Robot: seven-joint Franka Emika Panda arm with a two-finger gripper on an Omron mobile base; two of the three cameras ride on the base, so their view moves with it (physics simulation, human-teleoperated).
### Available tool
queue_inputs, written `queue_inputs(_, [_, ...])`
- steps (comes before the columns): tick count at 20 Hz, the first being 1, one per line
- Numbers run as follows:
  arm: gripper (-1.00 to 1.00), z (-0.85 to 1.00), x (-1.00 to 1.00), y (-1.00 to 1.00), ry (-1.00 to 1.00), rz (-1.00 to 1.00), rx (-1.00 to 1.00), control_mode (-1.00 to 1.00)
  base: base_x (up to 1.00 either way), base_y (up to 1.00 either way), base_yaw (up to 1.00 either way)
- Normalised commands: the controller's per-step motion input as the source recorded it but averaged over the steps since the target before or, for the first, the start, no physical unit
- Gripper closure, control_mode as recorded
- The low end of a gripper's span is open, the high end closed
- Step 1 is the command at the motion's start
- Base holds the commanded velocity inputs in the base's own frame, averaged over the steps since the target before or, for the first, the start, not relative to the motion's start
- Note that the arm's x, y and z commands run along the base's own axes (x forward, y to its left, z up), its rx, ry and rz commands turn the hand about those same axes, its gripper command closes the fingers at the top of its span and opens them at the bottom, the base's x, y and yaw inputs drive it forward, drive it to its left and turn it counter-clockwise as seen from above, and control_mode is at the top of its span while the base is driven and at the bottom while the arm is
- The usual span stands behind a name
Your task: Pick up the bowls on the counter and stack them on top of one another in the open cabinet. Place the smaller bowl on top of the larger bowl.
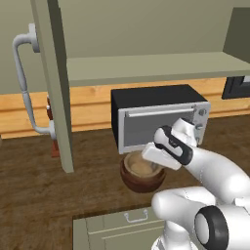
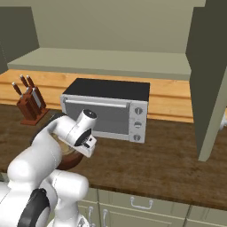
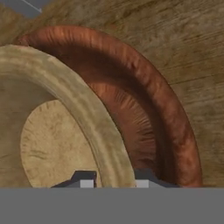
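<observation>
From the left base view we see the big bowl sitting on the counter just in front of the toaster oven, with the small bowl over it. The gripper hangs right over their rims, at the side nearest the oven. The cabinet stands open above, its shelf bare, its door swung out at the left.

From the right base view the arm hides most of both bowls; we make out a dark curve of the big bowl under the wrist, on the counter near the knife block. The gripper's opening cannot be read here.

In the hand view the two fingertips stand apart, one on each side of the small bowl's tan rim, with the big bowl's thick reddish wall just outside. We cannot tell whether they press the rim yet.

We judge both bowls stiff wood, not fragile, the small one light and the big one heavier. The smooth, rounded rims could slip, so a pinch across the thin tan rim, fingers well down, seems the best hold. If held by its rim, the small bowl would probably lift alone.
</observation>
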Motion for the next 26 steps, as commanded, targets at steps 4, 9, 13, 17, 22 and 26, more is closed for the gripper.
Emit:
queue_inputs(4, [-1.0,0.13,0.0,0.0,0.0,0.0,0.0,-1.0,0.0,0.0,0.0])
queue_inputs(9, [-1.0,0.63,-0.04,0.0,0.0,0.0,-0.02,-1.0,0.0,0.0,0.0])
queue_inputs(13, [-1.0,0.54,-0.08,0.0,0.0,0.0,-0.02,-1.0,0.0,0.0,0.0])
queue_inputs(17, [-1.0,0.03,-0.15,-0.14,0.0,0.0,0.0,-1.0,0.0,0.0,0.0])
queue_inputs(22, [-1.0,-0.19,-0.06,-0.23,0.03,0.0,0.0,-1.0,0.0,0.0,0.0])
queue_inputs(26, [-1.0,-0.38,0.0,-0.14,0.05,0.0,0.0,-1.0,0.0,0.0,0.0])
